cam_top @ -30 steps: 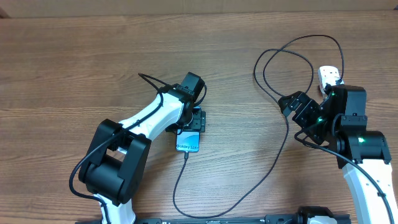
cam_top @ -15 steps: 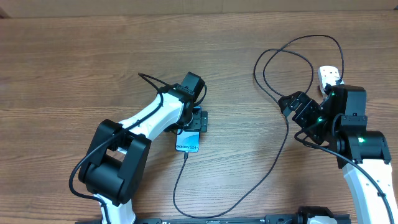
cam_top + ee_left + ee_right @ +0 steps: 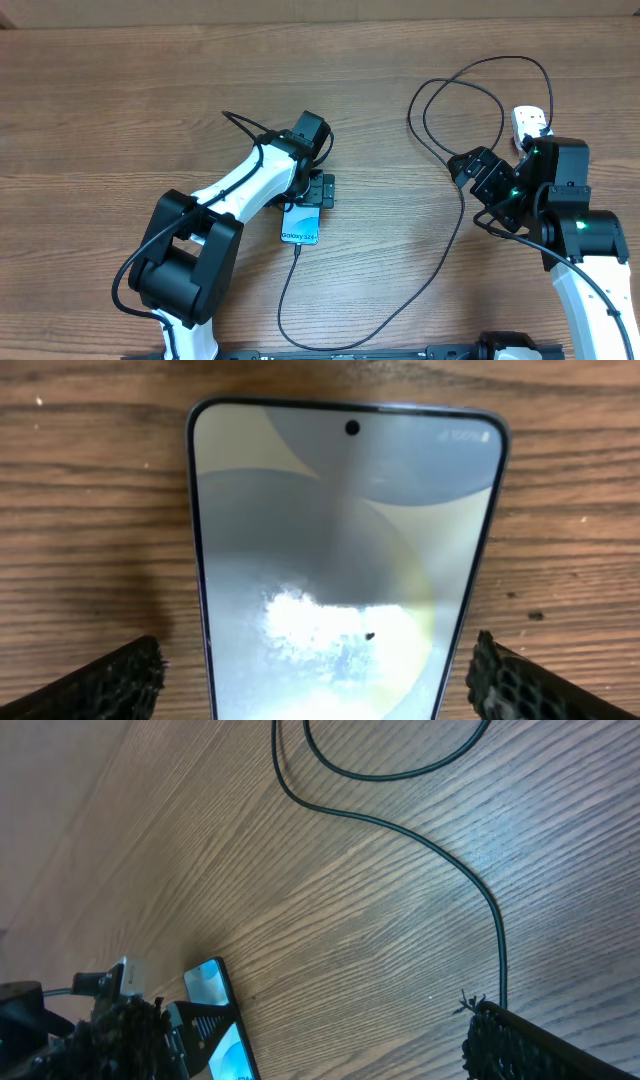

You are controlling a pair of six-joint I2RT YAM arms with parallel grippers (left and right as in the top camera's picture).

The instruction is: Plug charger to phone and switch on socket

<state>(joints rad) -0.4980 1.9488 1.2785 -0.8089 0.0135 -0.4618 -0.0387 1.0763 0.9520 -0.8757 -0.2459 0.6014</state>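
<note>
On the brown wood-grain table (image 3: 100, 100), the left pincer (image 3: 318, 665) stands spread over the phone (image 3: 345, 540), the right pincer (image 3: 310, 1025) spread too.

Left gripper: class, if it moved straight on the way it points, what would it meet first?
The phone, whose screen lies straight ahead of the left gripper; depth is unclear.

phone (image 3: 301, 226) left, charger (image 3: 285, 290) between, socket (image 3: 530, 122) right
</note>
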